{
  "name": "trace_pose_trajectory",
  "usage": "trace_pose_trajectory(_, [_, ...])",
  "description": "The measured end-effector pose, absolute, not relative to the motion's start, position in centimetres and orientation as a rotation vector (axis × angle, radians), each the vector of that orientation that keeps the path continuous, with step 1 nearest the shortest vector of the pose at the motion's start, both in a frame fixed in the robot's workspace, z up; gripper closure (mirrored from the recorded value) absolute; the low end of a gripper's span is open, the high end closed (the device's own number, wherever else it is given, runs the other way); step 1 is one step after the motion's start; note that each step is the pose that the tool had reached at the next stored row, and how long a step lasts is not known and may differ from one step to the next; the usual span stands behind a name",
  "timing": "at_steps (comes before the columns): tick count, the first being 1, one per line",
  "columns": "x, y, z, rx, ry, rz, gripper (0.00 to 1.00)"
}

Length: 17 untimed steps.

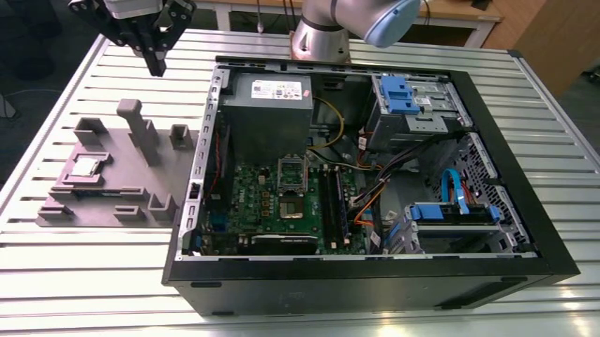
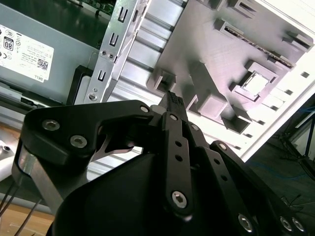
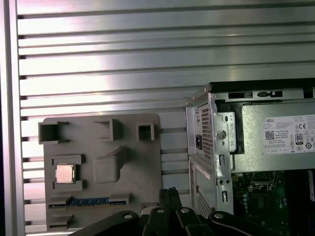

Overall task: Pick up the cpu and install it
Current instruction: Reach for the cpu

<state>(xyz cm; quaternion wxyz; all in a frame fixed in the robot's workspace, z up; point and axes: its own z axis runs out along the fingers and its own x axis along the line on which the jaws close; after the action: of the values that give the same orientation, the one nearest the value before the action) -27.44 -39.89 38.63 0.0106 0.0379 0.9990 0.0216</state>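
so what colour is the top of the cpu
The cpu top is shiny silver-grey, against the grey fixture; clearest in the first wrist view.

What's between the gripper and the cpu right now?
In the first wrist view, a raised grey block of the fixture plate stands between the gripper and the cpu.

The small square cpu (image 1: 87,166) has a shiny silver metal top. The grey holder tray (image 1: 126,175) looks like matt plastic, and the ribbed metal table (image 1: 84,267) gleams.
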Motion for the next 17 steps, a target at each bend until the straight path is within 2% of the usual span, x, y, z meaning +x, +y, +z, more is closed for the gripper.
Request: trace_pose_trajectory(17, [-27.81, -39.89, 38.58, 0.118, 3.119, 0.067, 0.89])
